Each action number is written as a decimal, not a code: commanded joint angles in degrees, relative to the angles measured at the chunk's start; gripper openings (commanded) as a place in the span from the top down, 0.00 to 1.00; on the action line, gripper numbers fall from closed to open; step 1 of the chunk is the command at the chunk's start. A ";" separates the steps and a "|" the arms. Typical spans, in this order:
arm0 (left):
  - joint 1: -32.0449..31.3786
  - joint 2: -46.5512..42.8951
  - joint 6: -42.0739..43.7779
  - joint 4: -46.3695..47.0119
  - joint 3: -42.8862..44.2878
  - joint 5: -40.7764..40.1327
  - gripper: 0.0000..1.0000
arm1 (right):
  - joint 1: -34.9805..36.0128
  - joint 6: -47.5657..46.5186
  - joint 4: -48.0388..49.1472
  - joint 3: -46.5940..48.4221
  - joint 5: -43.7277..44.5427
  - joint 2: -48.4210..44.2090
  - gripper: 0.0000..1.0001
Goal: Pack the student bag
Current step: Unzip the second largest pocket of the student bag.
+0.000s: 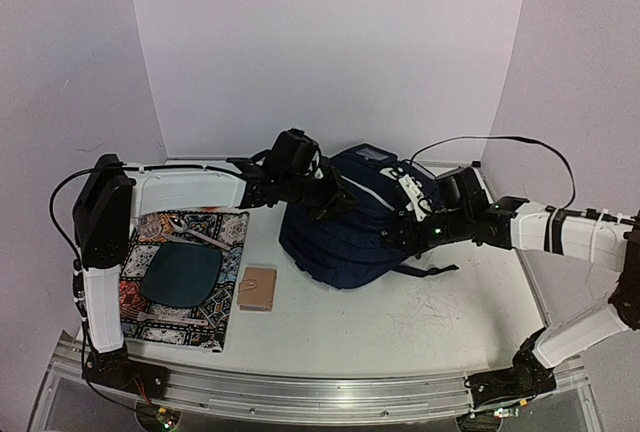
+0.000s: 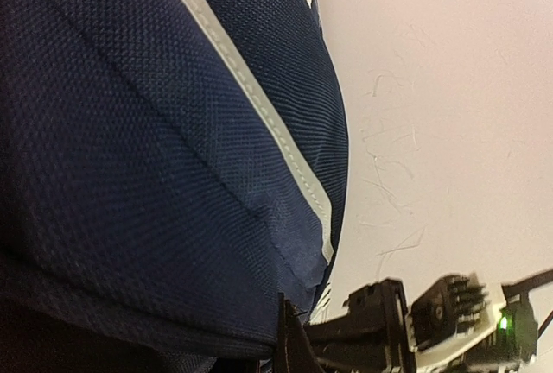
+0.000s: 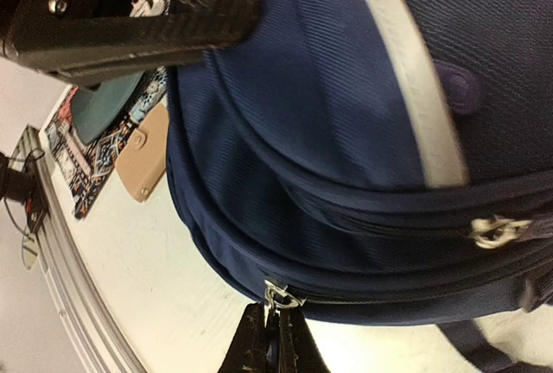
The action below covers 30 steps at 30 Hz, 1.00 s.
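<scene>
The student bag, navy with light-grey stripes, lies on its side at the table's middle. My left gripper rests on its upper left face and is shut on a pinch of the navy fabric. Only one dark finger shows in its own view. My right gripper is at the bag's right side, shut on a silver zipper pull on the lower zip line. The bag fills the right wrist view, where the left gripper's fingers show at the top left.
A patterned placemat lies at the left with a dark teal plate and a spoon on it. A tan wallet lies beside it. A second zipper pull sits higher on the bag. A metal rail runs along the front.
</scene>
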 commanded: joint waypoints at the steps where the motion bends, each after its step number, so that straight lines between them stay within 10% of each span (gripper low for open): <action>1: -1.42 2.41 -1.00 10.44 6.17 -1.48 1.00 | 5.84 8.80 3.10 3.50 3.71 -1.92 1.00; 20: -4.44 -0.72 -3.11 15.15 1.06 -4.14 0.99 | 15.21 22.25 18.19 10.02 16.37 9.64 0.92; 30: -1.27 -10.77 7.71 11.20 -8.91 -7.83 0.61 | 15.13 17.14 5.82 8.39 19.05 1.94 0.59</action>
